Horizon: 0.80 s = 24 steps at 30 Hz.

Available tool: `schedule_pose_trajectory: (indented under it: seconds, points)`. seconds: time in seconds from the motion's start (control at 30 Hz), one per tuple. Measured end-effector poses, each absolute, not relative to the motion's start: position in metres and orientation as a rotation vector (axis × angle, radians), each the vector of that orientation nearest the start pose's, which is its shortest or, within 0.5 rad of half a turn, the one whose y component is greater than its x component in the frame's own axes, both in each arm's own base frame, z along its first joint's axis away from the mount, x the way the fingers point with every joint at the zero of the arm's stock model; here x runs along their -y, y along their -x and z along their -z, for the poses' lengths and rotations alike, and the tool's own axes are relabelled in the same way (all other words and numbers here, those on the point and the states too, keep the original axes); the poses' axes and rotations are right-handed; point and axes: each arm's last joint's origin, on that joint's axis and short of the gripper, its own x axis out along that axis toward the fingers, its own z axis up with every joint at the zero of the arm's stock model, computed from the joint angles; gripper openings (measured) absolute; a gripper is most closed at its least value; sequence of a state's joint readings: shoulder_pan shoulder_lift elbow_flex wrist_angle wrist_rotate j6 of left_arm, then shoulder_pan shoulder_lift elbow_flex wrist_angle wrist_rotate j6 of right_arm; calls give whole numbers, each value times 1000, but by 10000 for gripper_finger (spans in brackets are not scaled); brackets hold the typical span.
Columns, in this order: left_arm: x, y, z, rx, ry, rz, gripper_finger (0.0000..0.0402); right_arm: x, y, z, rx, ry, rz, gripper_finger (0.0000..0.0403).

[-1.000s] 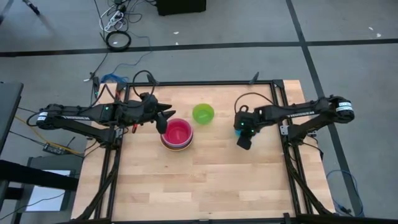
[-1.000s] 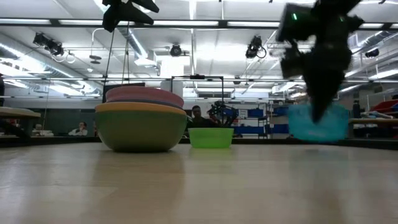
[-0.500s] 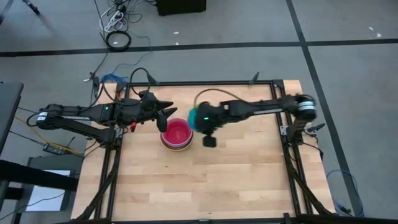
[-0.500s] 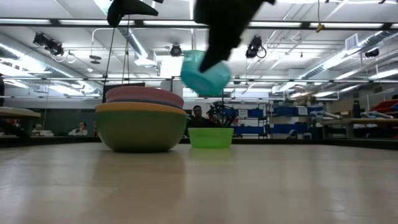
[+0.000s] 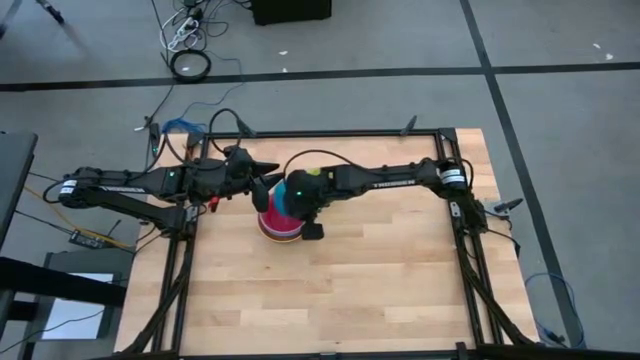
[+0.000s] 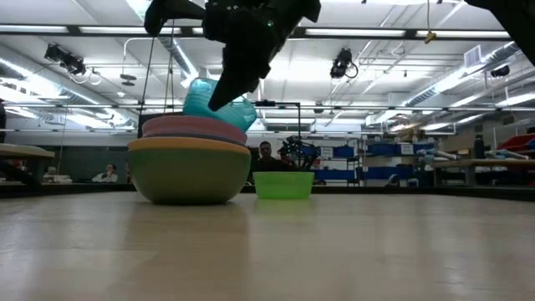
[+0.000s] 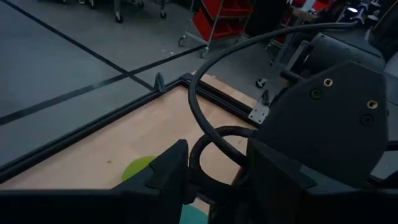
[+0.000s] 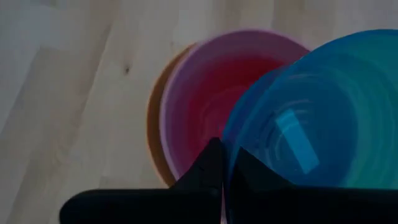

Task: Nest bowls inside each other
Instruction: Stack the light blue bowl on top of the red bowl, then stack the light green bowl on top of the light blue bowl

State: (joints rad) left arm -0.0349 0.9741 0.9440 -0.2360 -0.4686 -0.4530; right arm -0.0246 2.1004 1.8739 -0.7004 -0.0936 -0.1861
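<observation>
A stack of nested bowls (image 6: 190, 171) stands on the table left of centre: dark green at the bottom, then orange and pink rims, with red inside (image 8: 208, 102). A small lime green bowl (image 6: 283, 185) sits apart on its base, beyond the stack. My right gripper (image 8: 222, 173) is shut on a teal bowl (image 6: 209, 104), held tilted over the stack. My left gripper (image 5: 262, 188) hovers open just left of the stack, with nothing between its fingers. My right gripper pinches the teal bowl's rim (image 8: 233, 146), one finger inside the bowl and one outside. The fingers slant down from the table's right. The bowl hangs tilted below them, over the stack's opening. Whether its lower side touches the stack, I cannot tell.
The right arm (image 5: 390, 180) stretches across the table's far half and covers part of the lime bowl (image 5: 315, 172). Bare wood (image 5: 330, 290) lies in front of the stack. Black frame rails (image 5: 468, 270) run along the table's sides.
My right gripper has swept from the table's right side toward the left with the teal bowl, rising and rolling as it went. The bowl now hangs tilted over the stack.
</observation>
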Motion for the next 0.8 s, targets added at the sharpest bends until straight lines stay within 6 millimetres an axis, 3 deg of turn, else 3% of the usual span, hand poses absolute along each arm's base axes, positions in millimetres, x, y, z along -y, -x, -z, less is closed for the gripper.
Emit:
schedule_pose_trajectory:
  seconds: [0.2,0.57,0.8]
  points:
    - [-6,-209,-350,-159,377,-479,173,7,-466,-256,-890,92,-207,10]
    - [-6,-209,-350,-159,377,-480,173,-4,-467,-257,-889,109,-196,123]
    - [-6,-209,-350,-160,377,-480,173,0,-463,-260,-912,102,-140,147]
